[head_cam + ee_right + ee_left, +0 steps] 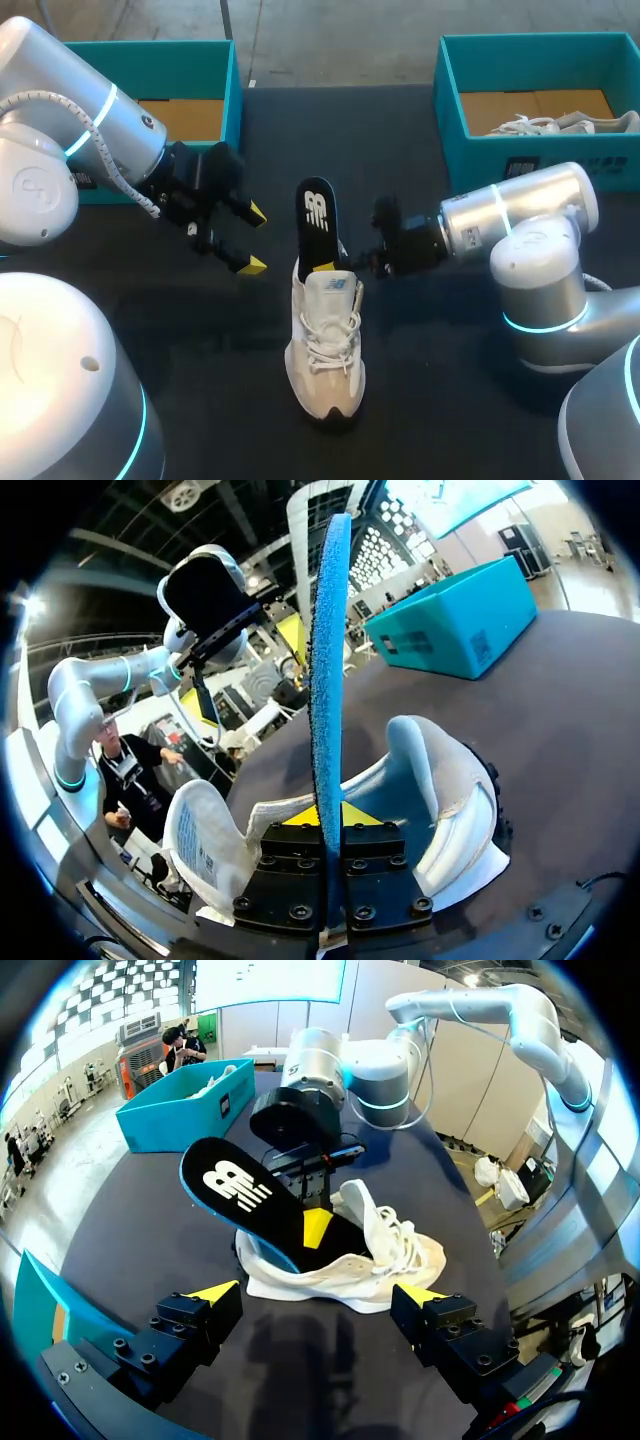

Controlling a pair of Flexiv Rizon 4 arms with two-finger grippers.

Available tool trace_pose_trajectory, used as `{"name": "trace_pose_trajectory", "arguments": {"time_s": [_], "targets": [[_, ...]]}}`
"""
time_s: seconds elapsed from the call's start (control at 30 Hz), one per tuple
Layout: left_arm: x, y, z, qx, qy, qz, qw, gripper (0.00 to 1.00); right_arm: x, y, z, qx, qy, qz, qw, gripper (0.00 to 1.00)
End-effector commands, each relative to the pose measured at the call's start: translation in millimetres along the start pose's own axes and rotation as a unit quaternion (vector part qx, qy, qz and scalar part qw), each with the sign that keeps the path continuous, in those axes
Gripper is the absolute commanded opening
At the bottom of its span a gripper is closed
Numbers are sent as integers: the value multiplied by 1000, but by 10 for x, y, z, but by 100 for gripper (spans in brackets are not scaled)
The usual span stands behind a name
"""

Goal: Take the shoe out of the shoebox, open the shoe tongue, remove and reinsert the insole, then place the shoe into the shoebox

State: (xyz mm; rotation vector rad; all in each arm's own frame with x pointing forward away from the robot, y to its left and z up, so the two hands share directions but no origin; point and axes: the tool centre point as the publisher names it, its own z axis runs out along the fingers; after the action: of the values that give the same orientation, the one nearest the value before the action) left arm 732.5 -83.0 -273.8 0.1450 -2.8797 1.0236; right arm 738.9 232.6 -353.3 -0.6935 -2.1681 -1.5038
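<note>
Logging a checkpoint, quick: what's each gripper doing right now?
Left gripper: open, holding nothing.
Right gripper: shut on the insole, which sticks up out of the shoe.

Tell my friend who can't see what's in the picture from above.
A white shoe stands on a black table, its black insole sticking halfway out. The right gripper pinches the insole while the left gripper hangs open beside it. A teal shoebox sits back left, a second shoebox back right.
</note>
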Motion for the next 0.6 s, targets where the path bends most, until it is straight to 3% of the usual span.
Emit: {"name": "trace_pose_trajectory", "arguments": {"time_s": [0.03, 0.2, 0.37, 0.4, 0.47, 0.6], "targets": [[5, 2, -2, -1, 0, 0, 1000, 100, -5, -76, 57, -1, -1, 4, 1000, 0], [5, 2, -2, -1, 0, 0, 1000, 100, 13, -89, 54, 1, -2, 5, 1000, 0], [5, 2, -2, -1, 0, 0, 1000, 100, 38, 30, 10, -5, -10, -12, 1000, 0], [5, 2, -2, -1, 0, 0, 1000, 100, 42, 53, 4, -7, -11, -14, 1000, 12], [5, 2, -2, -1, 0, 0, 1000, 100, 44, 83, -1, -7, -12, -18, 1000, 24], [5, 2, -2, -1, 0, 0, 1000, 100, 51, 124, -12, -9, -14, -24, 1000, 27]]}}
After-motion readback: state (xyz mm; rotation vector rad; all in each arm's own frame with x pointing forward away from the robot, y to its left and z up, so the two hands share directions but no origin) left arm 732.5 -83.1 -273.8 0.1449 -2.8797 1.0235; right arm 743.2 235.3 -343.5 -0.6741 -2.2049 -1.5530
